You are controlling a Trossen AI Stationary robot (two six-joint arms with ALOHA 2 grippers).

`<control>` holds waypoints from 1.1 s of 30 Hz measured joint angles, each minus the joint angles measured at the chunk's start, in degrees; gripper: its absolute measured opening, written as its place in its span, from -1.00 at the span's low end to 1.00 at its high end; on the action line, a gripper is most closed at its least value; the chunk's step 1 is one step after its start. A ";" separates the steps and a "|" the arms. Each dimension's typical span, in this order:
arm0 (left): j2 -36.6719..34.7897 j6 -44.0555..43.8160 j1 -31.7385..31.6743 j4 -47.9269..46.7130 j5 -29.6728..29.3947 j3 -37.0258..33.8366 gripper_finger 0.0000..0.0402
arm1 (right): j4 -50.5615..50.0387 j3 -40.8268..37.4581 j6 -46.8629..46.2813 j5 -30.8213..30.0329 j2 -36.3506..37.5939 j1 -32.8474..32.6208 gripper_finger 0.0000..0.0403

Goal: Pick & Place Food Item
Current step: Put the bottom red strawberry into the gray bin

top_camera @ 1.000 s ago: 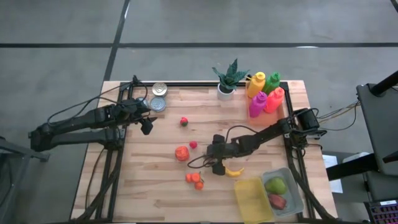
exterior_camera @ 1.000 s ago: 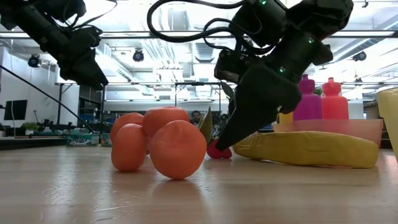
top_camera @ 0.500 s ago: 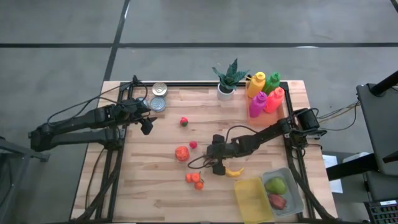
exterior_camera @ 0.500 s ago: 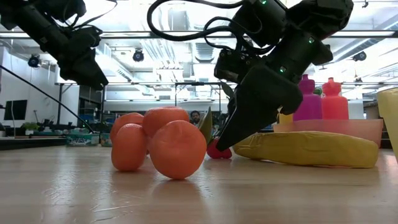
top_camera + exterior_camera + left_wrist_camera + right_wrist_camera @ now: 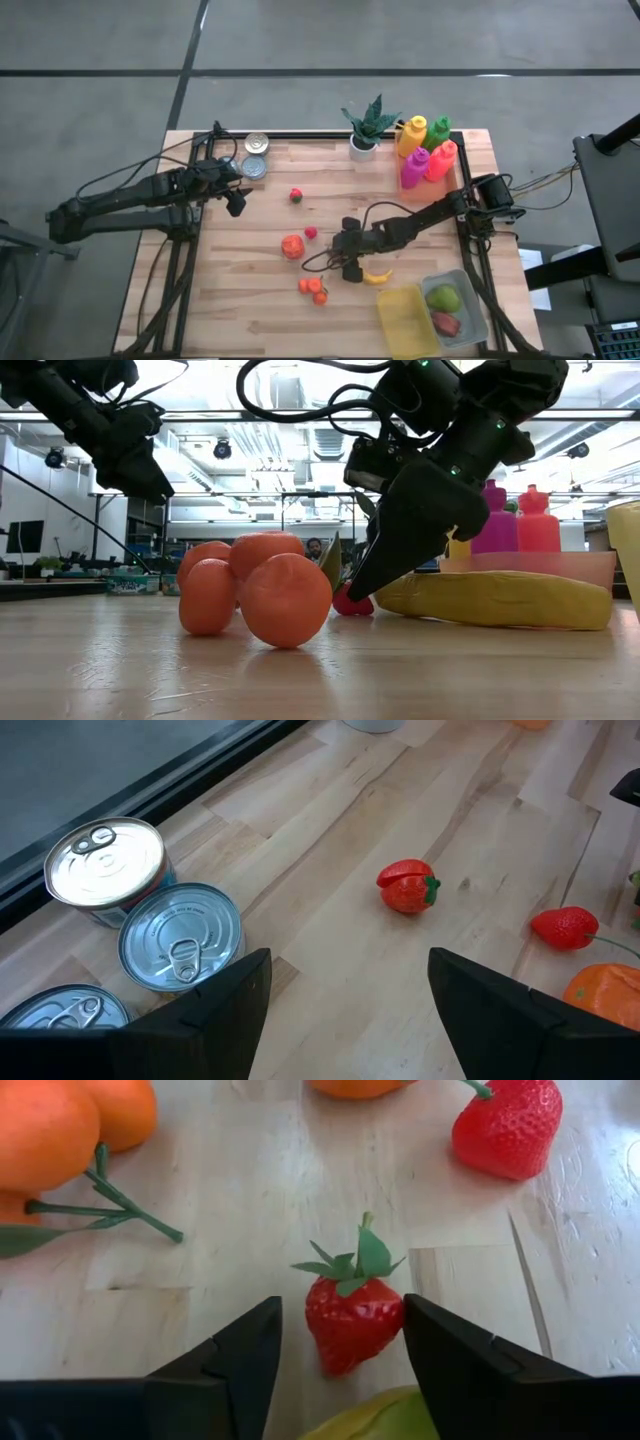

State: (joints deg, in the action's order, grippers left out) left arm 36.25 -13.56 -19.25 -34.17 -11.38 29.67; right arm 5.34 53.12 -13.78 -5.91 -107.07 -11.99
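The right gripper [image 5: 340,1355] is down at the wooden table [image 5: 250,300], its dark fingers [image 5: 225,1360] set on either side of a small red strawberry with a green leafy cap [image 5: 350,1315], apparently flanking it to pinch; whether they grip yet, I cannot tell. The berry lies just beside a yellow banana [image 5: 495,600], long axis along the approach, cap pointing away from the wrist. Farther off, the left gripper [image 5: 345,1000] waits, parted, near three silver cans [image 5: 180,935].
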 joint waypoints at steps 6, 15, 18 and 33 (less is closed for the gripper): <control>0.00 0.00 0.00 0.00 0.00 0.00 0.37 | 0.12 0.00 -0.16 -0.03 0.00 0.00 -0.01; 0.00 0.00 0.00 0.02 0.00 0.00 0.37 | 0.32 0.00 -0.16 -0.08 0.00 0.02 -0.01; 0.00 0.00 0.01 0.01 0.00 0.00 0.37 | 0.44 0.00 -0.16 -0.09 0.00 0.02 -0.01; -0.02 0.00 0.02 0.02 0.00 0.00 0.37 | 0.89 0.00 0.59 -1.12 0.02 0.04 -0.17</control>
State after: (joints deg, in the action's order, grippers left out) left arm 36.23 -13.56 -19.23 -34.16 -11.38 29.67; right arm 6.24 53.12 -13.19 -7.03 -107.04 -11.94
